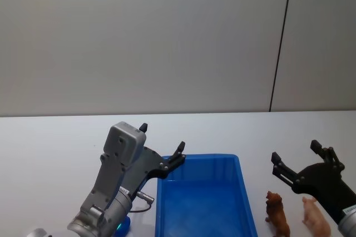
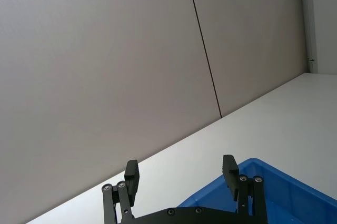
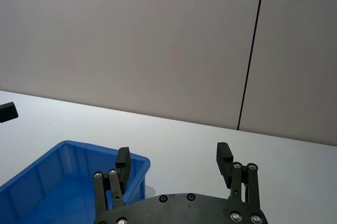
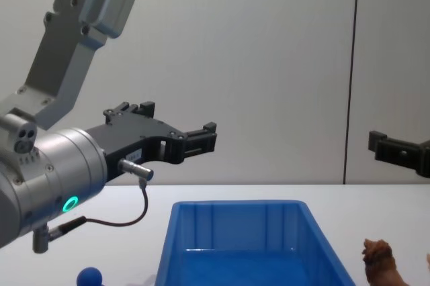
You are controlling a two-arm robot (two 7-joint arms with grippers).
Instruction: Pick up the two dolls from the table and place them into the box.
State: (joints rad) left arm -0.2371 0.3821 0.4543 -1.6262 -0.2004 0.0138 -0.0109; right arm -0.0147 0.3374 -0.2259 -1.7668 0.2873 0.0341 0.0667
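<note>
The blue box (image 1: 200, 160) stands open-topped on the white table (image 1: 50, 142), also in the chest view (image 4: 235, 207). To its right stand the two dolls: a shaggy reddish-brown one (image 1: 277, 213) next to the box and a pale pinkish one (image 1: 315, 218) beyond it. The brown doll (image 4: 381, 263) also shows from the chest. My left gripper (image 1: 162, 137) hovers open over the box's far left corner (image 2: 295, 182). My right gripper (image 1: 295, 151) hangs open just behind and above the dolls, holding nothing; it faces the back wall.
A grey wall with a dark vertical seam (image 1: 281, 42) rises behind the table's far edge. A small blue ball (image 4: 89, 276) lies near the left arm's base, left of the box. Bare tabletop stretches to the left and behind the box.
</note>
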